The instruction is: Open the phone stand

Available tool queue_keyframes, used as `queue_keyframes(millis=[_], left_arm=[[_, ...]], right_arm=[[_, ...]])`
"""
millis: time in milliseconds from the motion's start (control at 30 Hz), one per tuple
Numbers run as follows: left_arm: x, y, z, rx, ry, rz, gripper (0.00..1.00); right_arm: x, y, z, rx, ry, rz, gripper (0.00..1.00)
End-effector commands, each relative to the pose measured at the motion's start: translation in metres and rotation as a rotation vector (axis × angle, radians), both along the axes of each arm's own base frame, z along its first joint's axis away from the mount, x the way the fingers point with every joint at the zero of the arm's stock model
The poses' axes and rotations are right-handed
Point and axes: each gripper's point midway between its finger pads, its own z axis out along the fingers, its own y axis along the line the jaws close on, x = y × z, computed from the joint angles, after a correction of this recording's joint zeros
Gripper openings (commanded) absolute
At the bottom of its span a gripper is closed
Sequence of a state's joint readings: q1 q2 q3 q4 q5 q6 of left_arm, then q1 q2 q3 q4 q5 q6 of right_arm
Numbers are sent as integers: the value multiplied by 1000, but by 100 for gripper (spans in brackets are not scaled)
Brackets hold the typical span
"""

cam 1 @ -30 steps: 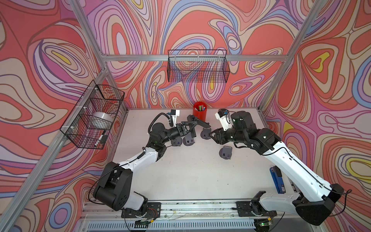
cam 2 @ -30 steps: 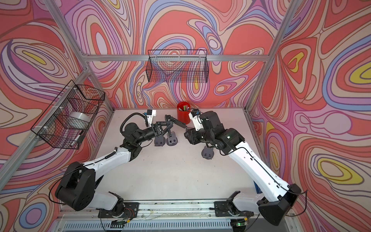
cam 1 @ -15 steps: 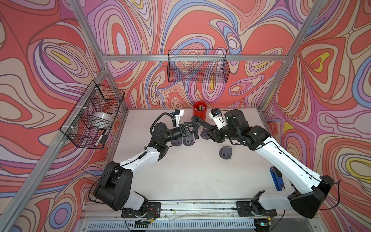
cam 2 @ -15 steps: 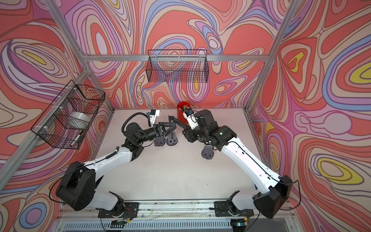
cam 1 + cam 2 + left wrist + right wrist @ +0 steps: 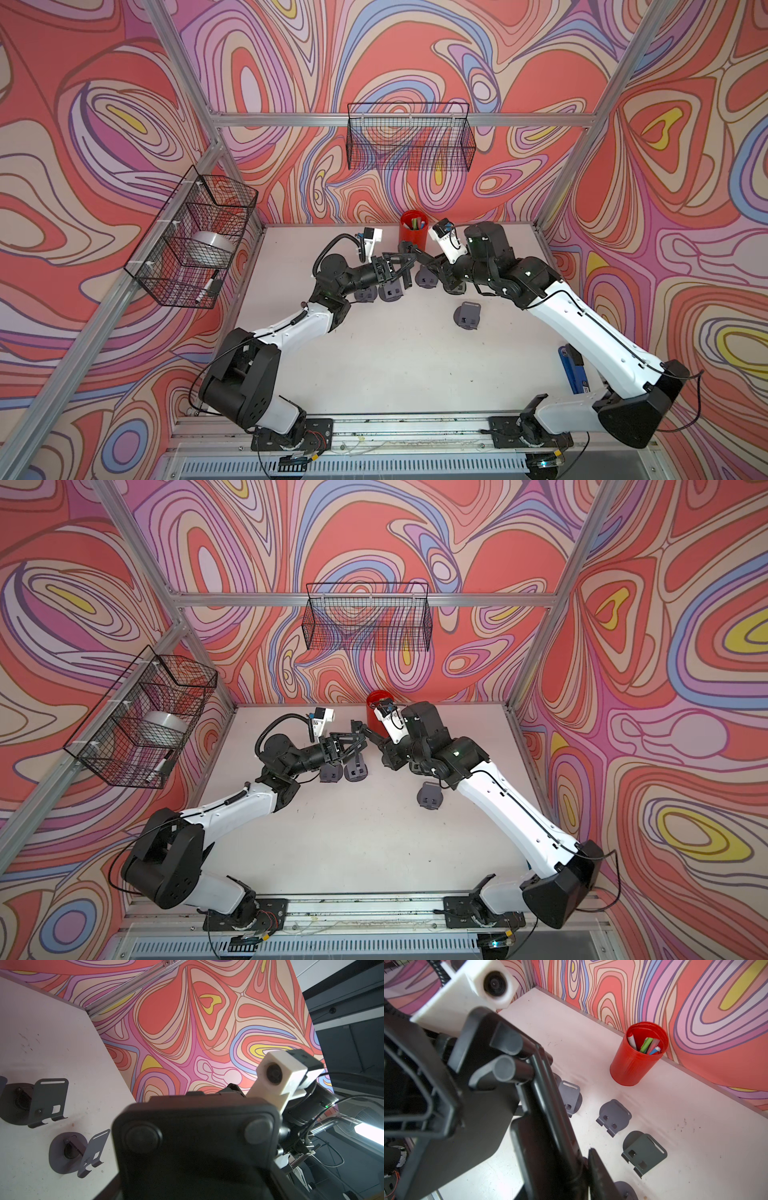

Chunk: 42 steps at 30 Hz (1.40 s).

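Black plastic folding phone stand (image 5: 197, 1142) is clear of the white tabletop (image 5: 395, 361), held up between the two arms and near the red cylindrical cup of markers (image 5: 633, 1064). Left gripper (image 5: 397, 270) is clamped on the stand's base; two round rubber feet face the left wrist camera. Right gripper (image 5: 434, 266) meets the stand's far end, but I cannot tell whether its jaws pinch it. Grey sheet-metal stands (image 5: 613, 1116) sit on the table below, one (image 5: 467, 314) set apart, nearer the right arm.
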<state>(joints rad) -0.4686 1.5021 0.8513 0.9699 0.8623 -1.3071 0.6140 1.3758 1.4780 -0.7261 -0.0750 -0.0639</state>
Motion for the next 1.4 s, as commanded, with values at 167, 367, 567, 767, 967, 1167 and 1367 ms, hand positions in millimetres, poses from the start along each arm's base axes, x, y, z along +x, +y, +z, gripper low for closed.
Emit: queue_keyframes(millis=[167,367,567,767,967,1167,1367], left_arm=[[-9,-3,27,-62,-119,-45,0],[-7,-4,25,-53,-110,-54,0],[-4,-7,21,-13,-93,-57,18],[-3,-8,12,37,-75,-53,40],[-3,-8,0,109,-53,-47,55],[-5,-4,-11,221,-49,-27,63],[-3,0,-15,275,-51,-9,71]], right_arm=[[-1,11,13,55,7,35,16],[-5,12,16,40,13,65,1],[-9,11,14,-2,40,83,0],[-10,11,11,-42,49,87,0],[-8,9,11,-63,54,71,0],[-9,8,13,-85,59,62,0],[-11,8,13,-110,59,61,0]])
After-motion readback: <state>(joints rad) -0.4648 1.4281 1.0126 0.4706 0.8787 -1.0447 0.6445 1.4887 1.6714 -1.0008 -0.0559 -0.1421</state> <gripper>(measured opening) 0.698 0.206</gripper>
